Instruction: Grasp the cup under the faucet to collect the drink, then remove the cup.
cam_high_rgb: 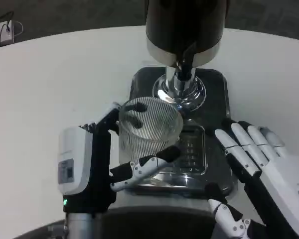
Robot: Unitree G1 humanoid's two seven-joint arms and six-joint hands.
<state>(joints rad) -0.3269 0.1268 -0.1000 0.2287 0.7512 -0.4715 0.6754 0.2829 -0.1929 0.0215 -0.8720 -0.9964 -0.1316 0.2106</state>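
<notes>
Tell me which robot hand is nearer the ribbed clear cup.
Left. The left robot hand grips the ribbed clear cup, with fingers wrapped around its sides. The right robot hand rests open to the cup's right, apart from it.

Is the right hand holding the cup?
No. The left hand grips the cup; the right hand lies open beside the dispenser base.

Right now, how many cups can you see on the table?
1. A clear ribbed cup is held by the left hand, in front of the dispenser's faucet, above the metal drip tray. The dispenser body could hide others behind it.
</notes>
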